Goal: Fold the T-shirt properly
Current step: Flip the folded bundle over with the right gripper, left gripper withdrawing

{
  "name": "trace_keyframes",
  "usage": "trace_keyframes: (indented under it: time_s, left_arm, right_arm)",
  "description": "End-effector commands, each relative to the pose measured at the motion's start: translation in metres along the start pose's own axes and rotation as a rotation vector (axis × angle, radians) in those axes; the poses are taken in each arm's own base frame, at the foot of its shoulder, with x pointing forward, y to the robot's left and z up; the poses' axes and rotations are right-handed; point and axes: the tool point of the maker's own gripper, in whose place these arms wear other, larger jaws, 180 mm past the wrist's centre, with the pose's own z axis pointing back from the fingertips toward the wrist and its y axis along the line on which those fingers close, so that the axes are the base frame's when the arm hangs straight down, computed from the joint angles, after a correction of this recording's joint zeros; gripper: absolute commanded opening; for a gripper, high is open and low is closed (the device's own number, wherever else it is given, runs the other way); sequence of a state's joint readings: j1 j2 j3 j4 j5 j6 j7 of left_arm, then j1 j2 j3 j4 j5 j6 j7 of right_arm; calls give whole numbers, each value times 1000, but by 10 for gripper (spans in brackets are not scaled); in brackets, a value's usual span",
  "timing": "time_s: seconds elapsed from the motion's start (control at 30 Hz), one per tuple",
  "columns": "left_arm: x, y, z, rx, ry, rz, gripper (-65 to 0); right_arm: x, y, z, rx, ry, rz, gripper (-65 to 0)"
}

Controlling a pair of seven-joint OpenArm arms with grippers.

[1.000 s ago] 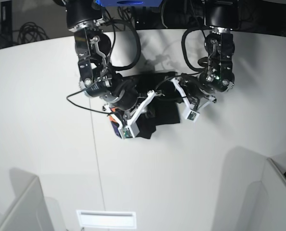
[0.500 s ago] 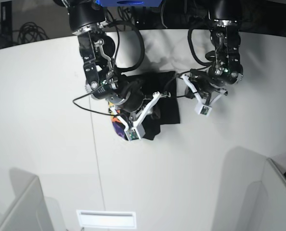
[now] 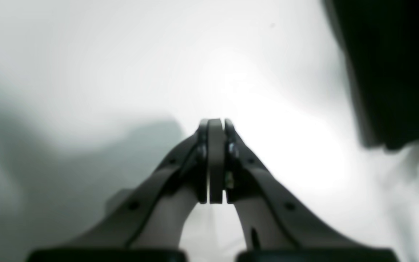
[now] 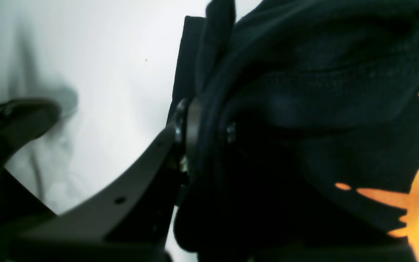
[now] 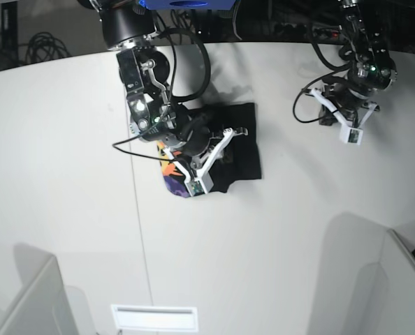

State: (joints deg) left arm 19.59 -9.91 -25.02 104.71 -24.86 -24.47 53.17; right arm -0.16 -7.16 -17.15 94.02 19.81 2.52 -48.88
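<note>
On white table [image 5: 68, 174]: right hand [image 4: 204, 120] grips T-shirt [image 5: 239, 150]; left hand [image 3: 215, 125] clenched empty.

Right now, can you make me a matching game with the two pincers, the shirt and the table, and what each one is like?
Things:
1. left pincer
2. right pincer
3. T-shirt
4. table

States:
A. plain white, lies under everything
B. black, bunched up, with orange print showing
C. shut on nothing, away from the cloth
D. clamped on black cloth

Pairs: 1-C, 2-D, 3-B, 4-A
</note>
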Motion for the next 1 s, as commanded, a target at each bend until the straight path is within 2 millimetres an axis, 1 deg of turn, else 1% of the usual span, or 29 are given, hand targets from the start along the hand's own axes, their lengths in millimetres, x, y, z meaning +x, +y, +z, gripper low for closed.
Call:
trace_keyframes:
  time_s: [0.0, 0.07, 0.17, 0.23, 0.3, 0.33, 0.5, 0.53, 0.7, 0.77, 0.97]
  left_arm:
    - [8, 10, 9, 5, -39, 9, -650]
    - [9, 22, 21, -4, -64, 56, -650]
    - [11, 41, 35, 13, -87, 92, -650]
    - [11, 49, 40, 35, -97, 103, -650]
    - [11, 57, 44, 55, -99, 107, -650]
    - [11, 59, 45, 59, -102, 109, -650]
    - [11, 57, 45, 55, -101, 111, -650]
    - [11, 57, 45, 54, -101, 113, -650]
    - [11, 57, 45, 56, -103, 115, -650]
    - [11, 58, 45, 56, -103, 113, -650]
    - [13, 59, 45, 58, -106, 112, -650]
  right_arm:
    - [19, 8, 2, 22, -62, 6, -650]
    - [19, 8, 2, 22, -65, 6, -650]
    - [19, 8, 2, 22, -65, 6, -471]
    - [20, 8, 2, 22, -68, 6, -393]
    - [25, 10, 2, 27, -91, 5, -353]
    - [26, 13, 2, 33, -102, 12, -348]
    - [22, 43, -2, 93, -101, 78, -345]
    - [24, 48, -3, 102, -102, 94, -344]
    - [20, 61, -5, 119, -90, 113, -348]
    - [18, 69, -6, 127, -83, 124, -348]
    - [5, 118, -5, 222, -53, 250, -350]
